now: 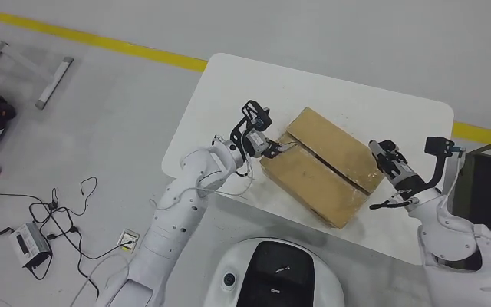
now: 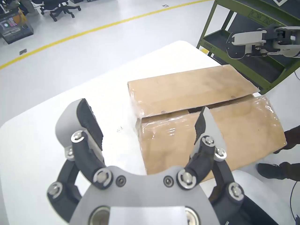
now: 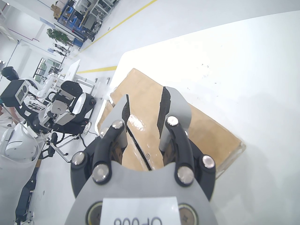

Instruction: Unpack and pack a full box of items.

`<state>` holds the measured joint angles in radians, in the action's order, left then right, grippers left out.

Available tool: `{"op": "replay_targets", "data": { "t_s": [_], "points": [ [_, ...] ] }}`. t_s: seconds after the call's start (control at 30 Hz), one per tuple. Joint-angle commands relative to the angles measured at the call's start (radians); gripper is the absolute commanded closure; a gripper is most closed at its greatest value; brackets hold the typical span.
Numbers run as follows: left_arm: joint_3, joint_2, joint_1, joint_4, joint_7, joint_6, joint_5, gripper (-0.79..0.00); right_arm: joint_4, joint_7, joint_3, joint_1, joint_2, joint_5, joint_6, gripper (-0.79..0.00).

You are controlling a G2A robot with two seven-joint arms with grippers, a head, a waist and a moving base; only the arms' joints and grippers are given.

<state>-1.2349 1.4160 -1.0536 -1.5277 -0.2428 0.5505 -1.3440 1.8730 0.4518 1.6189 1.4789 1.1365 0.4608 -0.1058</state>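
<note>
A brown cardboard box [image 1: 324, 164] lies slantwise in the middle of the white table [image 1: 230, 84]. Its two top flaps are folded down, with a narrow seam between them and glossy clear tape over the surface. My left gripper [image 1: 275, 146] is open at the box's left end. In the left wrist view [image 2: 145, 120], one finger [image 2: 206, 122] is over the box [image 2: 199, 108] and the other [image 2: 90, 120] over bare table. My right gripper [image 1: 381, 153] hangs open above the box's right end, the seam showing between its fingers [image 3: 145, 108]. The box [image 3: 145, 90] extends away beneath it.
A green metal cart [image 2: 236, 19] stands just beyond the table's right side [image 1: 476, 176]. Cables and a power strip [image 1: 46, 222] lie on the floor to the left. Bare table surface [image 3: 234, 59] surrounds the box on its far side.
</note>
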Motion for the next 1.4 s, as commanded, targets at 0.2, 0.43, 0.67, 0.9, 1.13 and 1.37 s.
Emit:
{"op": "replay_targets", "data": {
  "t_s": [0.2, 0.43, 0.67, 0.9, 1.13, 1.37],
  "points": [
    [-0.003, 0.001, -0.008, 0.004, 0.004, -0.011, 0.029, -0.785, -0.003, -0.002, -0.004, 0.002, -0.001, 0.0, -0.003, -0.283],
    [-0.05, 0.018, -0.022, -0.003, -0.296, -0.223, 0.622, -0.785, -0.002, -0.004, 0.0, 0.006, -0.002, -0.002, -0.004, -0.286],
    [-0.084, 0.028, 0.026, 0.106, -0.52, -0.496, 1.066, -0.785, -0.002, -0.007, -0.005, 0.003, -0.002, -0.002, -0.006, -0.28],
    [-0.067, 0.04, 0.084, 0.244, -0.458, -0.575, 1.207, -0.785, 0.006, -0.013, -0.007, 0.008, -0.002, 0.0, -0.003, -0.286],
    [-0.058, 0.054, 0.151, 0.397, -0.396, -0.611, 1.347, -0.785, 0.017, -0.018, -0.005, 0.016, -0.003, 0.004, 0.001, -0.289],
    [-0.046, 0.061, 0.207, 0.514, -0.362, -0.616, 1.406, -0.742, 0.021, -0.018, -0.005, 0.016, -0.003, 0.005, 0.003, -0.302]
  ]
}}
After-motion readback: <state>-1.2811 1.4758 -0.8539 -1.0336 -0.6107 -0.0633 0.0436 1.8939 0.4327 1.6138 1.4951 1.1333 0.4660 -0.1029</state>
